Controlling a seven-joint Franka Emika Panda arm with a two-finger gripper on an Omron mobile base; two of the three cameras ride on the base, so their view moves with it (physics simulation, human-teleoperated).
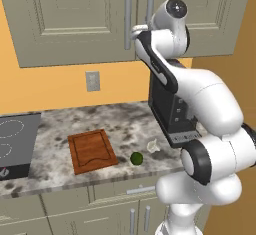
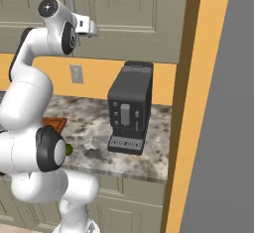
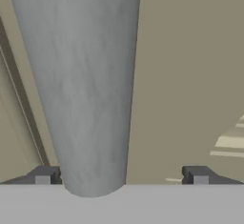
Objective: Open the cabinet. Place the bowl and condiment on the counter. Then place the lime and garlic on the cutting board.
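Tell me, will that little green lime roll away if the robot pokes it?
Probably yes. The lime looks round like a ball and sits loose on the flat counter, so a nudge could send it rolling. It lies near the front edge, so it might even drop off. It looks small, so it is likely light and easy to lift.
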